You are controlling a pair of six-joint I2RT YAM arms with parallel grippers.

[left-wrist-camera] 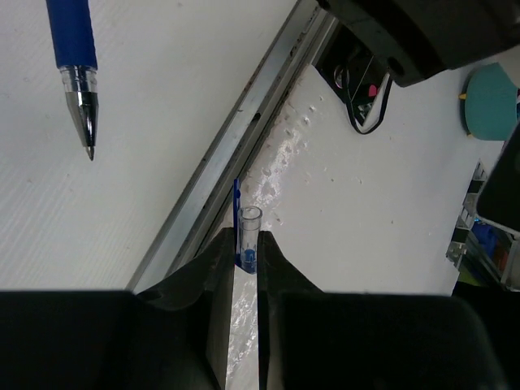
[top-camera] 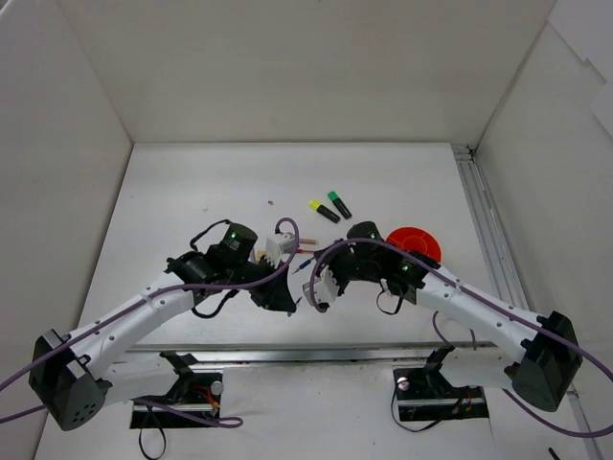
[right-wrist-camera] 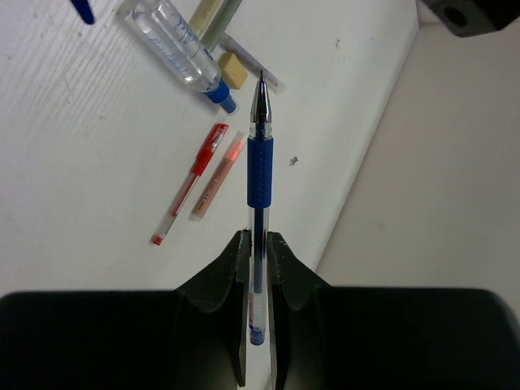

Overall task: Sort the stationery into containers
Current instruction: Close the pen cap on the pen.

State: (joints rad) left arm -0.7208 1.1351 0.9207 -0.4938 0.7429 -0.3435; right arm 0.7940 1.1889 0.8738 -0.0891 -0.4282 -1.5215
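Note:
My right gripper (right-wrist-camera: pixel 257 240) is shut on a blue pen (right-wrist-camera: pixel 260 175), uncapped, its tip pointing away from me above the table. My left gripper (left-wrist-camera: pixel 246 245) is shut on a small clear pen cap with a blue clip (left-wrist-camera: pixel 249 231). The pen's tip also shows in the left wrist view (left-wrist-camera: pixel 75 65). In the top view the two grippers, left (top-camera: pixel 280 295) and right (top-camera: pixel 321 287), are close together mid-table. The round orange-red pot (top-camera: pixel 414 241) stands just right of the right wrist. Two red pens (right-wrist-camera: pixel 188 185), a clear blue-capped tube (right-wrist-camera: pixel 175 39) and a pale yellow eraser (right-wrist-camera: pixel 233 71) lie beneath.
Two black highlighters, one yellow-capped (top-camera: pixel 324 211) and one green-capped (top-camera: pixel 339 204), lie behind the grippers. A metal rail (top-camera: pixel 484 225) runs along the right side and another (left-wrist-camera: pixel 227 154) along the near edge. White walls enclose the table.

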